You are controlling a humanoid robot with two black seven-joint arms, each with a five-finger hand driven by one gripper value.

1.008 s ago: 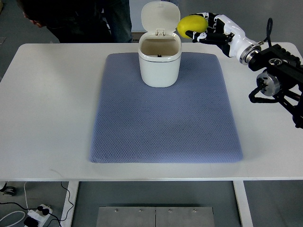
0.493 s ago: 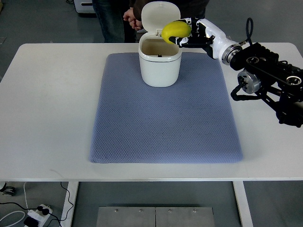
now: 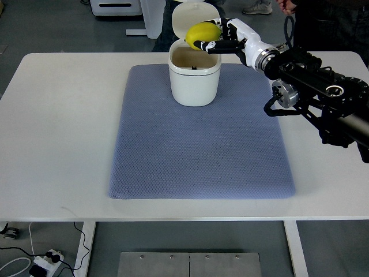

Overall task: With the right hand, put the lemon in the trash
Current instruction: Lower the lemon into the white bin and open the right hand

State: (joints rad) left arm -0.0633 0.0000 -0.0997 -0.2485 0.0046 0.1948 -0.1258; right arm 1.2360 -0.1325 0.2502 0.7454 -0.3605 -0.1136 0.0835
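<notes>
A: What is shown on the desk [image 3: 57,127]?

B: A white desk is seen from above, covered in the middle by a blue-grey mat [image 3: 202,144]. A small white trash bin [image 3: 194,78] is stood at the mat's 12 o'clock end, its lid [image 3: 187,17] flipped up and back.

A: And where is the lemon?

B: The lemon [image 3: 202,36] is gripped in the curled fingers of the right hand [image 3: 222,39], whose arm is reached in from 3 o'clock. It is held in the air above the bin's opening, toward the 1 o'clock part of the rim, close in front of the raised lid. The left hand is not seen.

A: What could go wrong?

B: If the lemon is released this far back, the rear rim or lid may be struck and the fruit bounced out onto the mat. The light bin could also be nudged or tipped if the fingers are lowered against the lid.
</notes>
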